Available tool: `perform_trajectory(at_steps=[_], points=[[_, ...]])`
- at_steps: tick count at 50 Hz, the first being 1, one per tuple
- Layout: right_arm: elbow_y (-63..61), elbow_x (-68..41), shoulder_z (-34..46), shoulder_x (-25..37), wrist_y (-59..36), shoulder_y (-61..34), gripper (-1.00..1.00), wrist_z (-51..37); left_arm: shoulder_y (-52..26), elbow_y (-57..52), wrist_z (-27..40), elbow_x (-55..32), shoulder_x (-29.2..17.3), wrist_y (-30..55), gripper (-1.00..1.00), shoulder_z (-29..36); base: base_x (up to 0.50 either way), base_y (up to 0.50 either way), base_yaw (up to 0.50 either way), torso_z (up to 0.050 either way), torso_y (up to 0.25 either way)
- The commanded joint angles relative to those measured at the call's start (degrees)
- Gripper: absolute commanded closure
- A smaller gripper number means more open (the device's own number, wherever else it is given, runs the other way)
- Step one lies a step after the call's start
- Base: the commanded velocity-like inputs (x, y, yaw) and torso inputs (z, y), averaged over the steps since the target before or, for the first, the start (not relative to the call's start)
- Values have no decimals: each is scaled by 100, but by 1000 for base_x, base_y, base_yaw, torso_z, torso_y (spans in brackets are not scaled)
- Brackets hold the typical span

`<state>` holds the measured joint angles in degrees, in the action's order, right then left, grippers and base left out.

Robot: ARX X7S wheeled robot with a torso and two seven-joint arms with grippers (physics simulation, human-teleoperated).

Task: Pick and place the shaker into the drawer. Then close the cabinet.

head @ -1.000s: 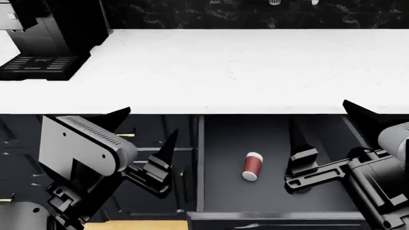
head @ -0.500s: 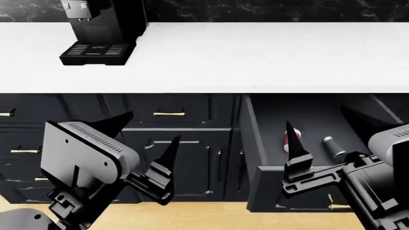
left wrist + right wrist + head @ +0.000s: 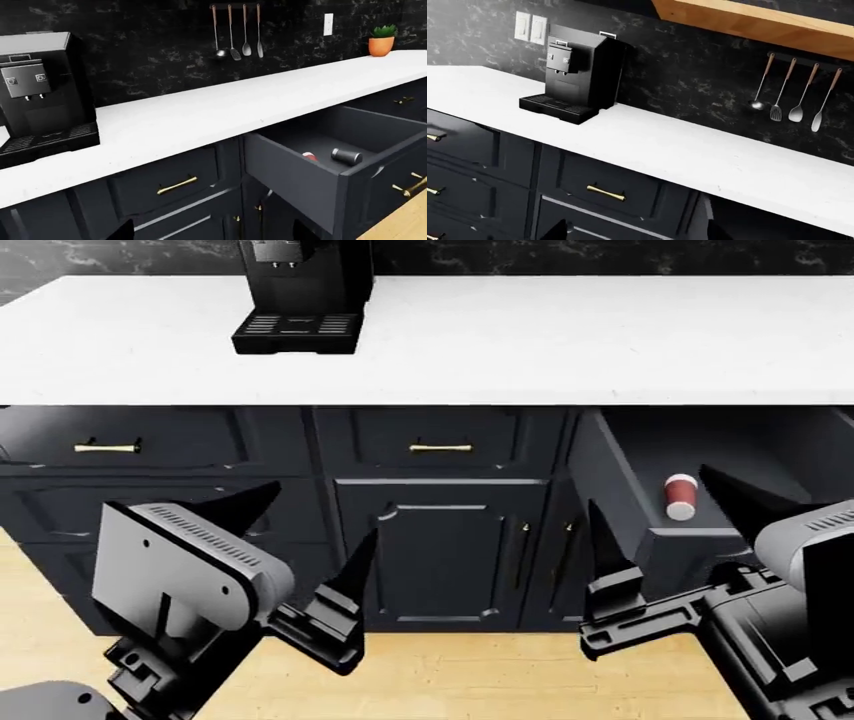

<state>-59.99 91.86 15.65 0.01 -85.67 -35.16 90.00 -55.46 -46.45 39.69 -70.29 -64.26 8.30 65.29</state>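
The cabinet ran dark under the white counter, its one open drawer lying off to my right, nearer my right gripper than my left gripper; both stood apart, empty. Inside lay one shaker on its side, long axis roughly front to back in the drawer, beside one red bottle. I judged closing it fell to the right arm
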Motion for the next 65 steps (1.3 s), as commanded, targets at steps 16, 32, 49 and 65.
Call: perform_trajectory(at_steps=[16,32,49,65], points=[[1490,-4580,-1087,13,1498,449,-100,-4727,1439,3191,766,2007,2100,-1228,-100,270,0,0,0,0,0],[5169,-9080,-1780,45,4615,662,-100,-7199,1826,6359,462,2495,3465,-2291,-100,-58,0,0,0,0,0],[8997,-10336,-1848,102,7841,1102,-100,-7590,1819,8834,-61,2658,4544,-2714,-100,-143,0,0,0,0,0],[10131,-11033,-1601,127,9030,1162,-100,-7798,1516,10203,-77,2590,5286,-2505,-100,-306,0,0,0,0,0]])
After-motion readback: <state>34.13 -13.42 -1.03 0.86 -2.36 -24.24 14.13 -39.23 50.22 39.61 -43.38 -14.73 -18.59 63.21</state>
